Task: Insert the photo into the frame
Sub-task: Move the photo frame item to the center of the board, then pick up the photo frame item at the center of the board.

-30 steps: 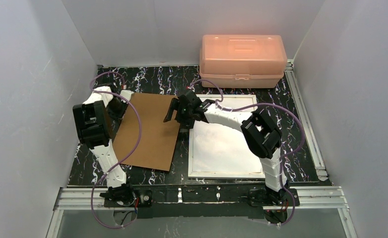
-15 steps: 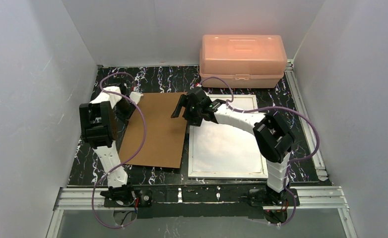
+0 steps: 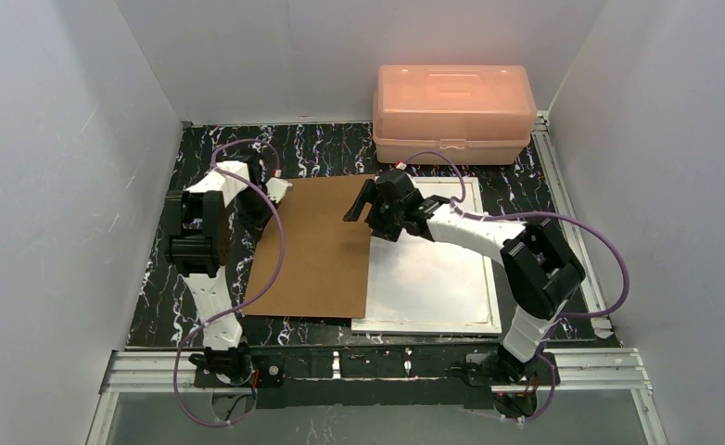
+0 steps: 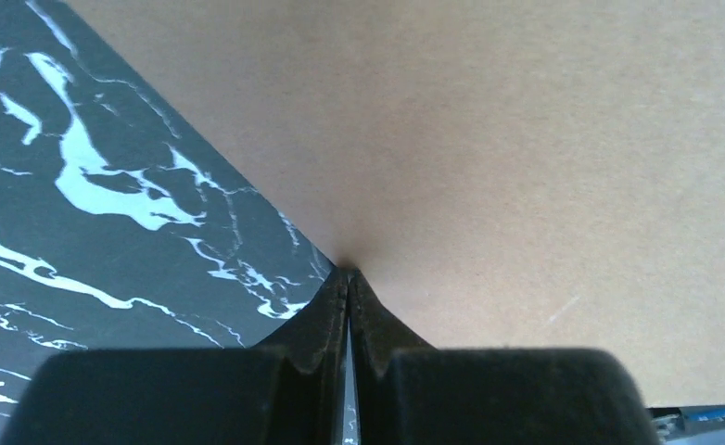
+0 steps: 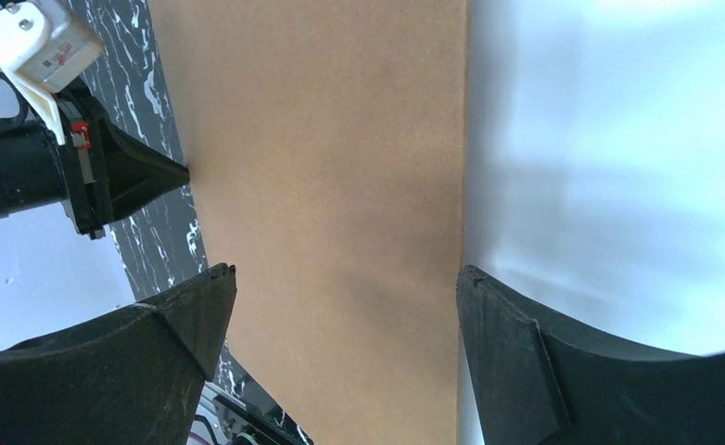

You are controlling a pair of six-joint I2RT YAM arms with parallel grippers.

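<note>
Brown board (image 3: 322,246) partly over the frame (image 3: 428,324) — closed left pincer (image 4: 349,283) at its edge.

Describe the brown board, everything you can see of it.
The brown board is a matte, thin rectangle, like fibreboard, lying slightly skewed on the marbled table. Its right edge overlaps the white frame's left side. The shut left fingers meet its left edge near the middle; the open right fingers hover above its right edge.
</note>
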